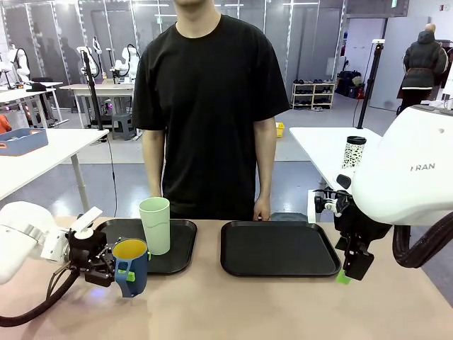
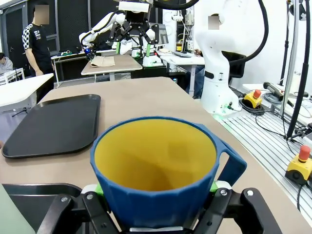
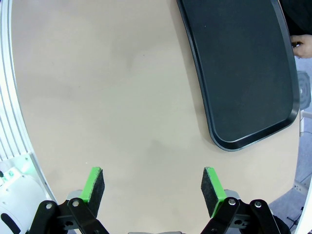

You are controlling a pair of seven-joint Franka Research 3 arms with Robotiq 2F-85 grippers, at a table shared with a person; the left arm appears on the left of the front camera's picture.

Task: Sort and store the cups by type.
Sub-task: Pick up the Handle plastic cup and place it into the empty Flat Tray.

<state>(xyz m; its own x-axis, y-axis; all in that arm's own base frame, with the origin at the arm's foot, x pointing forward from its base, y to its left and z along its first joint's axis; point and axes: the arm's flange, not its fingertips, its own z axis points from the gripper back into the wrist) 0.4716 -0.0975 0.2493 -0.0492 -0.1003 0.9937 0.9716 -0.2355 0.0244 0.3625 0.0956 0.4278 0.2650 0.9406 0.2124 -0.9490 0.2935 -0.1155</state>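
Note:
My left gripper [image 1: 124, 273] holds the dark blue mug [image 1: 132, 265] with the yellow inside, gripping its walls from both sides. The mug is upright, just in front of the left black tray [image 1: 182, 251]. In the left wrist view the mug [image 2: 156, 170] sits between my green pads [image 2: 99, 189], with its handle on the picture's right. The tall pale green tumbler [image 1: 155, 225] stands upright on the left tray, right behind the mug. Over bare table, just right of the right black tray [image 1: 279, 249], my right gripper [image 1: 352, 270] hangs open and holds nothing; the right wrist view shows it [image 3: 155, 192] there too.
A person in a black T-shirt [image 1: 209, 106] stands at the far edge, with a hand [image 3: 303, 44] near the right tray's [image 3: 243, 73] far rim. A white speckled travel cup [image 1: 353, 152] stands on a separate white table behind my right arm. Bare tabletop lies at the front.

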